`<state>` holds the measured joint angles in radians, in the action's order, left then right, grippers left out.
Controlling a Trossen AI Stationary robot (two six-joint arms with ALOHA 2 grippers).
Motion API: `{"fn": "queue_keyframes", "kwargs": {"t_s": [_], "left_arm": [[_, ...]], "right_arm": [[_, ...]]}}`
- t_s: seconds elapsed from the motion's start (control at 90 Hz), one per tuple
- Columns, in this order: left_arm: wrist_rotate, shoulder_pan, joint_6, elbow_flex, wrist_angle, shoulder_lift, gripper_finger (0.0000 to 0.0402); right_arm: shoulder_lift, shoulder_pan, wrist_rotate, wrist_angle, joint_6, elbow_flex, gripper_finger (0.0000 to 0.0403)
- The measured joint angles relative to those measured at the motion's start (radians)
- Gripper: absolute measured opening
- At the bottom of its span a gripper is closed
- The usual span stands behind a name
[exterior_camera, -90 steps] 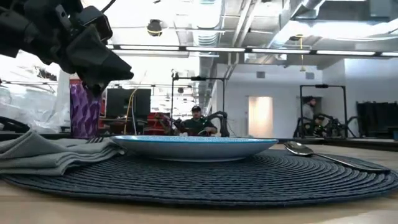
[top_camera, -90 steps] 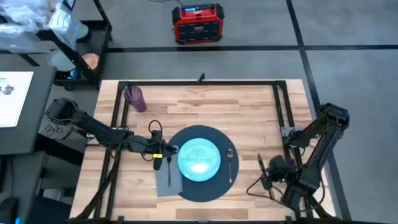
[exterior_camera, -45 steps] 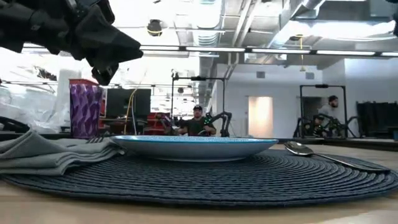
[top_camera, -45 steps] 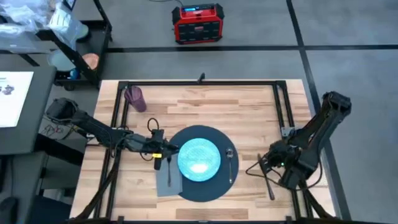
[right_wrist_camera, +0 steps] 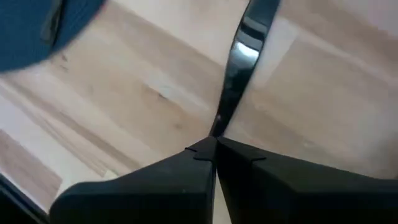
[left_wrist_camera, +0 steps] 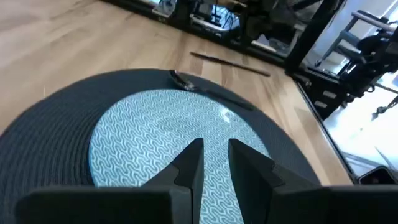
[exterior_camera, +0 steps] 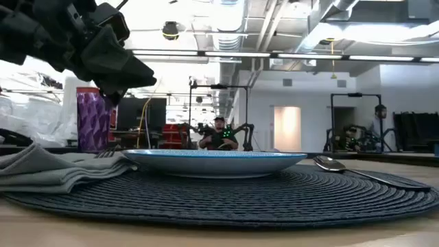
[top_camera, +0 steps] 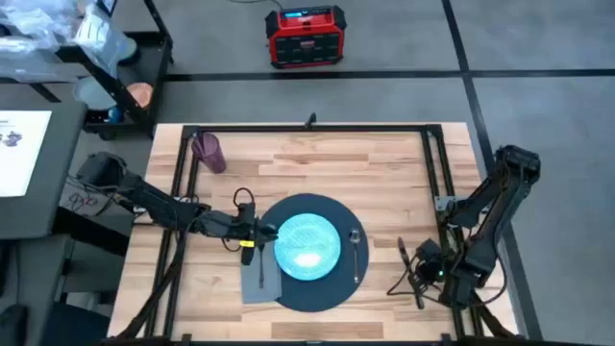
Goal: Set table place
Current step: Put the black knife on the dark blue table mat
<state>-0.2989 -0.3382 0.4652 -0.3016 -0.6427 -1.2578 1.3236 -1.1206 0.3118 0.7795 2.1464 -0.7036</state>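
Observation:
On the table lies the place, a round dark mat, with a light blue plate at its middle. A spoon lies right of the plate. A grey napkin with a fork on it rests on the mat's left edge. My left gripper hangs open above the plate's left rim, holding nothing. My right gripper is down at the table's right side, shut on a dark knife that lies on the wood. My right gripper has the knife between its two fingertips, which come slanting down from above. The fingers stand on either side of the knife, across it. They hide the place of contact, so which part they have cannot be told. The knife rests on the table.
A purple cup stands at the far left corner. Black rails frame the tabletop. Bare wood lies between the mat and the far rail. A red box sits on the floor beyond the table, and people show in the room behind.
My right arm swung up and toward the plate, then came back down over the knife, which has stayed where it was on the table. My left gripper has edged slightly toward the plate.

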Motion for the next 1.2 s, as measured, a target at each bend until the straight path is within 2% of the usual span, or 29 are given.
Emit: {"fn": "queue_keyframes", "kwargs": {"t_s": [0.122, 0.233, 0.433, 0.622, 0.856, 0.933, 1.056, 1.2], "left_arm": [[0.005, 0.000, 0.014, 0.000, -0.005, -0.005, 0.0056], [0.007, 0.000, 0.018, 0.000, -0.009, -0.005, 0.0056], [0.008, 0.000, 0.018, 0.000, -0.027, -0.005, 0.0056], [0.008, 0.000, 0.018, 0.000, -0.030, -0.005, 0.0056], [0.008, 0.000, 0.018, 0.000, -0.030, -0.005, 0.0056], [0.008, 0.000, 0.018, 0.000, -0.030, -0.005, 0.0056], [0.008, 0.000, 0.018, 0.000, -0.030, -0.005, 0.0056], [0.009, 0.000, 0.023, 0.000, -0.040, -0.004, 0.0056]], "right_arm": [[0.043, 0.011, -0.046, -0.040, 0.000, 0.000, 0.0007], [0.076, 0.023, -0.101, -0.041, 0.001, 0.000, 0.0034], [0.123, 0.045, -0.109, -0.091, -0.001, 0.000, 0.0090], [0.173, 0.047, -0.120, -0.113, -0.003, 0.000, 0.0105], [0.244, 0.059, -0.136, -0.127, -0.004, -0.006, 0.0097], [0.249, 0.073, -0.139, -0.134, -0.023, -0.006, 0.0075], [0.249, 0.101, -0.154, -0.141, -0.102, -0.007, 0.0016], [0.248, 0.129, -0.171, -0.140, -0.141, -0.009, 0.0005]]}}
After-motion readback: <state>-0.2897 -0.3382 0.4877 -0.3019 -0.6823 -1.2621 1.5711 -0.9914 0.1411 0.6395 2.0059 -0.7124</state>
